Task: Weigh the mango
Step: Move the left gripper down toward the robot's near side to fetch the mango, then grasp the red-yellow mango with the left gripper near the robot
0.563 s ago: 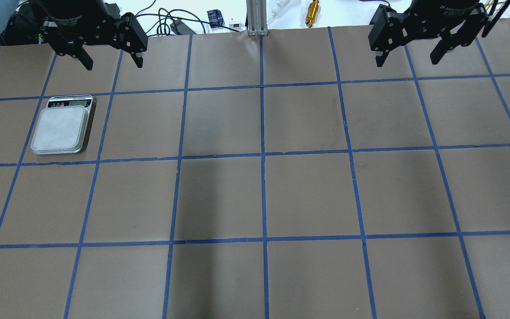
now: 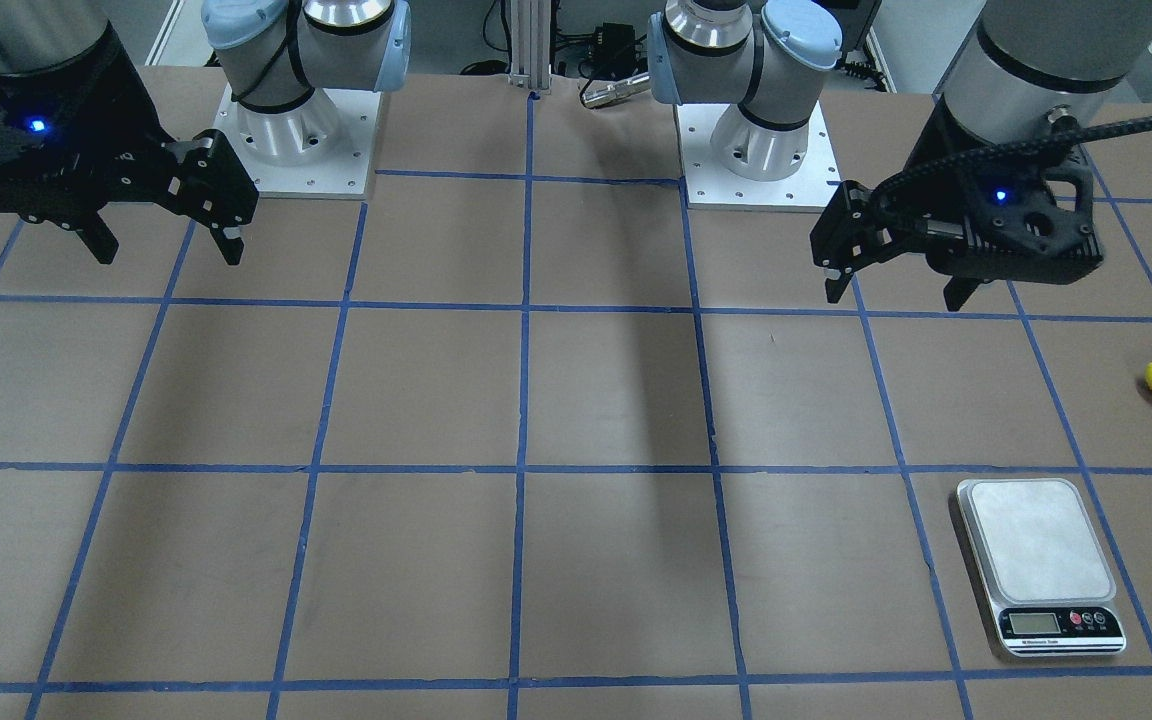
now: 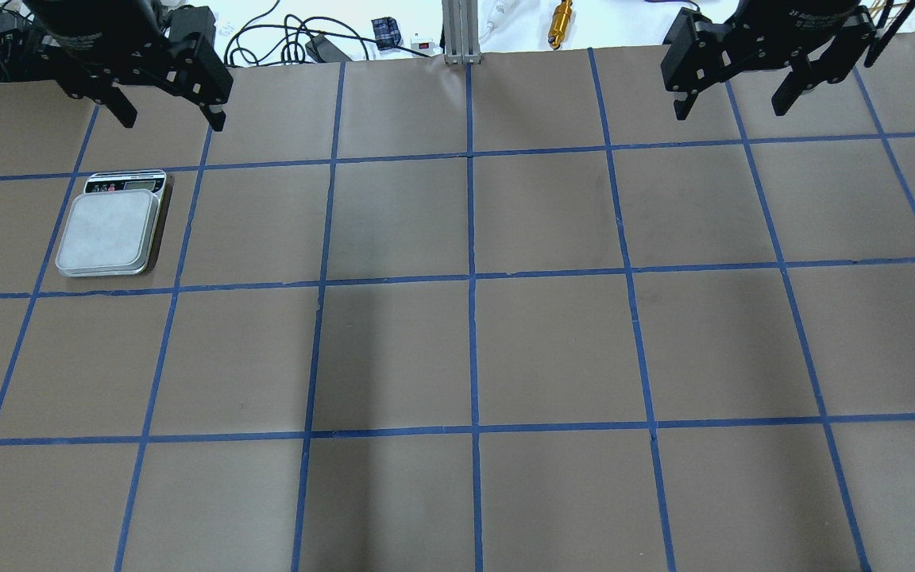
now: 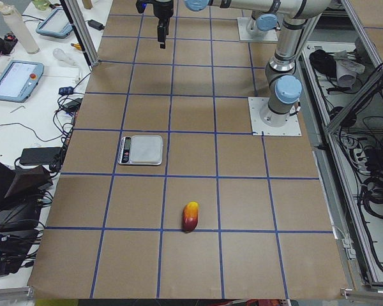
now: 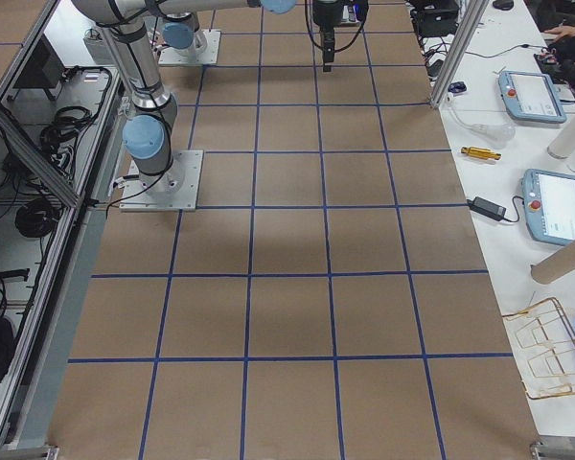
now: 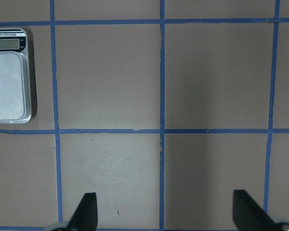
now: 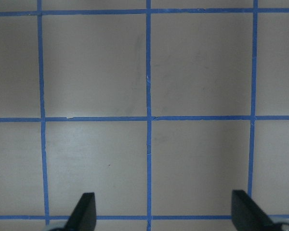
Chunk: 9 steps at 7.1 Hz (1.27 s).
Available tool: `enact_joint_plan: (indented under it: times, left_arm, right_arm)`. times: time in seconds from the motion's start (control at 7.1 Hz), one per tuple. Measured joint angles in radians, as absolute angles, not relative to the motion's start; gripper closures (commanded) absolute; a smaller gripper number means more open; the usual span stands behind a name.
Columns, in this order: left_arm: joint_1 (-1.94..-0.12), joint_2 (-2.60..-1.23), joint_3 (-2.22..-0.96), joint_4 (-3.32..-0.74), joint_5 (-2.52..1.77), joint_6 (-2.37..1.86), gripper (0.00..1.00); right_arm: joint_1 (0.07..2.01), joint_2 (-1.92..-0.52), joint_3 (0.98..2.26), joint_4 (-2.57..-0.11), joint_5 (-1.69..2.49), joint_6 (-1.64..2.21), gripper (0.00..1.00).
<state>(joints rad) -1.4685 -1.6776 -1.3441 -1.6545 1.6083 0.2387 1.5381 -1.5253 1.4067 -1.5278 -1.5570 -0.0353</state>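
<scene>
Nearby, mango [image 4: 190, 217] and scale [image 4: 141, 150], apparently apart.

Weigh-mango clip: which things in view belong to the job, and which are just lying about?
Job:
- mango, lying on the mat
- scale, plate bare

Lying about, on the side bench:
- brass cylinder
- teach pendant
- cardboard tube

Front: fixed across the table [image 2: 616, 400], facing the arm bases [image 2: 301, 140], steeply down. Overhead: opposite, from behind those bases, looking forward and down. Sides: high at either table end, looking along it, farthest off. Wrists: straight down, nearest. Shared by overhead, front, left side, left wrist: the silver scale [image 2: 1036, 545].
</scene>
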Motion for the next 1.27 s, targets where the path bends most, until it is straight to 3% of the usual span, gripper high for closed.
enact_joint_plan:
  times: [0.7,1.27]
  left_arm:
    - [-1.034,-1.682,-1.329,-1.692,1.610,1.063,0.00]
    - [-0.752,-1.840,-1.342,-1.513,1.644,1.807,0.00]
  right_arm:
    - [1.538,-1.525,1.407,-1.528,-1.557,-0.035,0.00]
    - [1.539,-1.525,1.407,-1.528,-1.557,-0.035,0.00]
